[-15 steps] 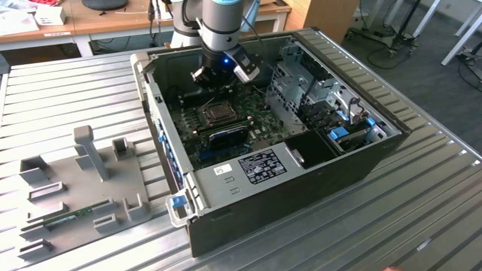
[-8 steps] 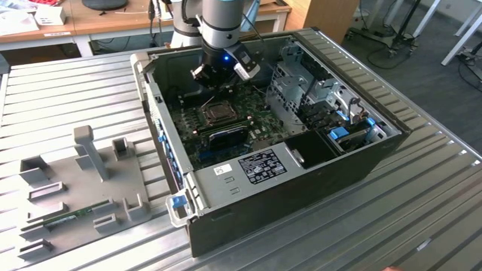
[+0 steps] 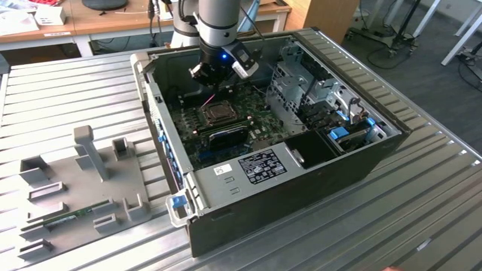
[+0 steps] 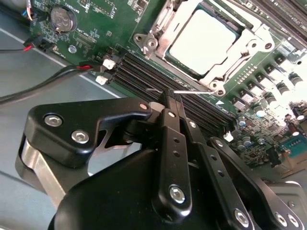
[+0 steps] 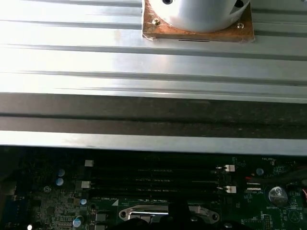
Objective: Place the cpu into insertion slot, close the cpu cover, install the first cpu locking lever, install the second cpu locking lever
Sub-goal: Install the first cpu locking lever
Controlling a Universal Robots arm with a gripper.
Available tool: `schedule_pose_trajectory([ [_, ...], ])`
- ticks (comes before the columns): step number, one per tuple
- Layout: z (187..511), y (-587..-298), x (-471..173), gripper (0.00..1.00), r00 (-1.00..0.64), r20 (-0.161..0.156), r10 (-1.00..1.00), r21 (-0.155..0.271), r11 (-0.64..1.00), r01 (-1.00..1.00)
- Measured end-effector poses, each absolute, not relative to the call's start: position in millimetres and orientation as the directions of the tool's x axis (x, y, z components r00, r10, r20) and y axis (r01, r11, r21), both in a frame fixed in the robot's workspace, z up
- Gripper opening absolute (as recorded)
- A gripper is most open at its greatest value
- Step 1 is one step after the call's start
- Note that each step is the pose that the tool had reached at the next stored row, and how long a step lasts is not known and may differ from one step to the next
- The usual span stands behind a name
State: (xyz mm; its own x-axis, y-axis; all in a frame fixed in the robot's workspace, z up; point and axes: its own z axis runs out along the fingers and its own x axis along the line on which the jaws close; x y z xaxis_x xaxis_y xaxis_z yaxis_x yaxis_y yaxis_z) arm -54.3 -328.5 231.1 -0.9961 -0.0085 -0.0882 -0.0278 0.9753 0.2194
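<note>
Ribbed metal bench (image 3: 68, 84) | cpu (image 4: 204, 37) in insertion slot (image 4: 149, 44) under cpu cover (image 4: 249, 45) | jaws pressed together, holding nothing

Arm: the grey tubular arm (image 3: 218, 20) stands steeply, reaching downward from the top of the exterior view.
Wrist: the wrist (image 3: 232, 56) is black and silver with a blue light lit on it, and it tilts toward the exterior view's left.
Gripper: the black gripper (image 3: 205, 74) points downward below the wrist.
Fingers: in the second wrist view the fingers (image 4: 173, 129) are drawn together, tips meeting with no gap, and the linkage bars are folded in on either side.
</note>
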Motion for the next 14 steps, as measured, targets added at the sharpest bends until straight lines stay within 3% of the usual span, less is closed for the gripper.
schedule_pose_trajectory([
  [14, 230.7, -328.6, -60.5, 0.11, -0.994, -0.096, 0.043, 0.238, 0.971, 0.019],
])
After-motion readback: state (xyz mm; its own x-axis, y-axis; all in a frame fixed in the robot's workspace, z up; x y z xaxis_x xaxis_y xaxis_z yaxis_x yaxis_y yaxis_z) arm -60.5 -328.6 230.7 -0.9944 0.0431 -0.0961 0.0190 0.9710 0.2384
